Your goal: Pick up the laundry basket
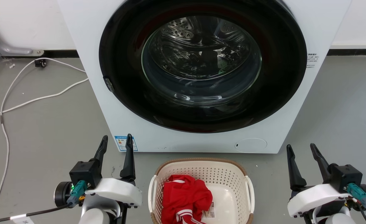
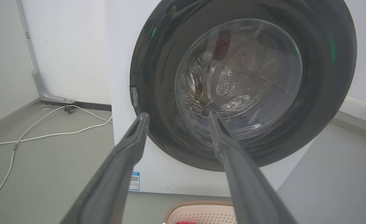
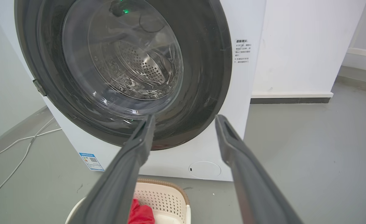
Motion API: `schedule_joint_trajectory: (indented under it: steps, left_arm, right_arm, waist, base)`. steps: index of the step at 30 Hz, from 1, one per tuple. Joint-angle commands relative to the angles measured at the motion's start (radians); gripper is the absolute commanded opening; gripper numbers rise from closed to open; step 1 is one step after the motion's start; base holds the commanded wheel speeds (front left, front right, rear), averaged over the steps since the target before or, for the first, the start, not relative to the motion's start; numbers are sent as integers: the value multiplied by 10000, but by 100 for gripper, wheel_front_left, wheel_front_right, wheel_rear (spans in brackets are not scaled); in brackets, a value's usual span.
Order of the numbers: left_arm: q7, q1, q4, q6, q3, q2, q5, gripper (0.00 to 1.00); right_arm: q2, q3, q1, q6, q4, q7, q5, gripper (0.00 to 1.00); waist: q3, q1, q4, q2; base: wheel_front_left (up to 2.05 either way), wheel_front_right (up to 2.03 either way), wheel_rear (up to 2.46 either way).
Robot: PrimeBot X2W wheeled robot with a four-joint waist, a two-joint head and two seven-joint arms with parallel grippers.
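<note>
The laundry basket [image 1: 229,174] stands on the floor in front of the washing machine, cream-white and perforated with a brown rim and white side handles. A red garment [image 1: 184,196] with white stripes lies inside it. My left gripper [image 1: 116,141] hangs open to the basket's left, apart from it. My right gripper [image 1: 301,149] hangs open to the basket's right, also apart. The basket's far rim [image 2: 198,207] peeks in at the bottom of the left wrist view between the open left gripper [image 2: 177,115]. In the right wrist view the basket [image 3: 162,196] lies low, below the open right gripper [image 3: 184,118].
A white front-loading washing machine [image 1: 86,37] with a closed dark round door [image 1: 201,62] stands right behind the basket. White cables [image 1: 21,102] run across the grey floor at the left. A wall with a dark skirting runs behind.
</note>
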Motion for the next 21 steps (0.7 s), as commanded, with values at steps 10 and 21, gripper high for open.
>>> schedule_joint_trajectory:
  steps: [10,21]
  left_arm:
    - [-247,-112,97,113,-46,24,657,100]
    - [-436,-98,165,202,-115,23,1196,100]
  right_arm:
    - [11,38,-57,-3,-104,-251,-705,100]
    - [13,-37,23,-3,-115,-440,-1132,100]
  waist:
    - [-3,0,40,0]
    - [31,0,52,0]
  base:
    - [0,0,0]
    - [0,0,0]
